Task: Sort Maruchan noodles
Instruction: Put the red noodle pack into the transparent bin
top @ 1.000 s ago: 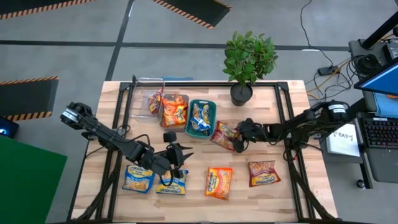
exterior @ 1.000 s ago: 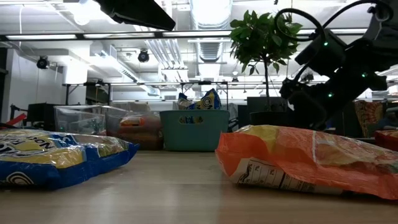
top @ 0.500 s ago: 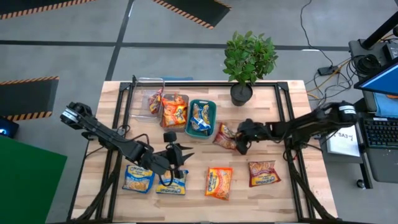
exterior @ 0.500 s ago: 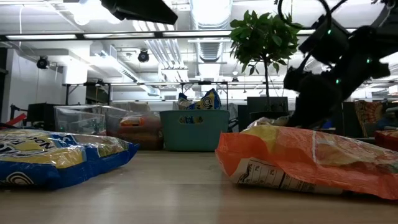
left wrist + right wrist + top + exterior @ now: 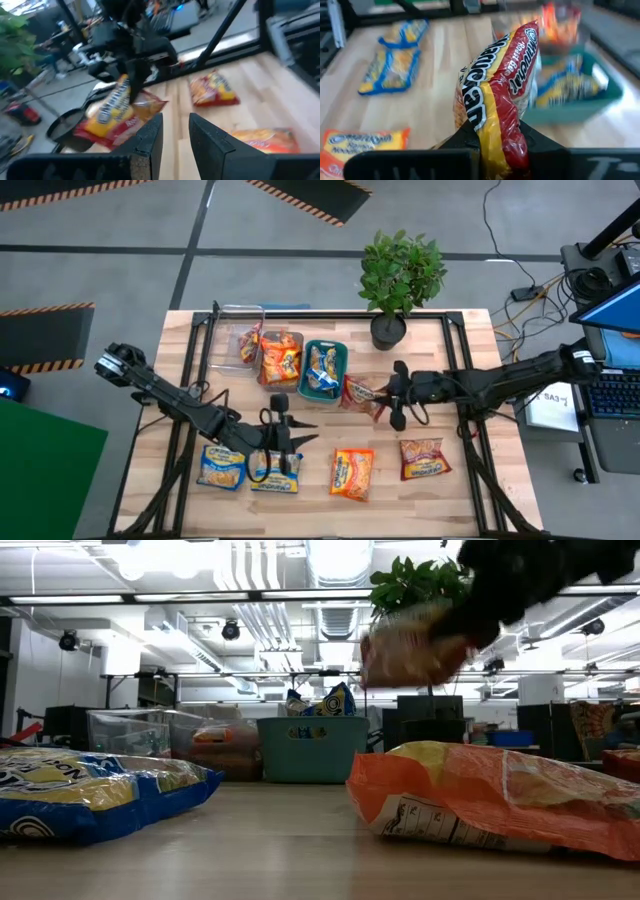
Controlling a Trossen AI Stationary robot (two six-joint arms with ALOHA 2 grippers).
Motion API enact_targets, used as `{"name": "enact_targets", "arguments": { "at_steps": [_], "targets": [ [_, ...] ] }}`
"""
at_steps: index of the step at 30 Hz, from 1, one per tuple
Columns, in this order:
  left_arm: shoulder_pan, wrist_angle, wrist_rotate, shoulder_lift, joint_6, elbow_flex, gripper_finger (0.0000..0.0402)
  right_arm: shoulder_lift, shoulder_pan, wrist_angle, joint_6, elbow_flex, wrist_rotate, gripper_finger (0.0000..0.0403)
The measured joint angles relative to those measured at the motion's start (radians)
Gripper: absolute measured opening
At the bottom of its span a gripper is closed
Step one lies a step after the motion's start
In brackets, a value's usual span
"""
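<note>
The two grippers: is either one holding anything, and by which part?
The right gripper pinches a red noodle packet by one end, lifted off the table. The left gripper holds nothing.

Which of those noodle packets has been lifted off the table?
The red packet beside the teal bin, pinched in the right end effector. The other loose packets lie flat on the wood.

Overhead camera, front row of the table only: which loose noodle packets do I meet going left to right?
Blue packet → second blue packet, under the left gripper → orange packet → red packet. The red packet held by the right gripper sits farther back, outside this row.
</note>
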Motion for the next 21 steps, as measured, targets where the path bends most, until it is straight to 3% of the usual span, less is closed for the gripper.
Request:
{"name": "enact_targets", "arguments": {
  "at_steps": [8, 14, 21],
  "targets": [
    [0.012, 0.223, 0.008, -0.001, 0.006, -0.083, 0.0099, 0.048, 0.136, 0.049, -0.22, 0.144, 0.099, 0.0029],
    [0.036, 0.362, 0.019, -0.003, 0.005, -0.142, 0.0159, 0.176, 0.167, 0.13, -0.378, 0.211, 0.107, 0.0029],
    [0.046, 0.368, -0.088, -0.006, -0.017, -0.149, 0.0229, 0.305, 0.166, 0.147, -0.468, 0.288, 0.107, 0.0028]
  ]
}}
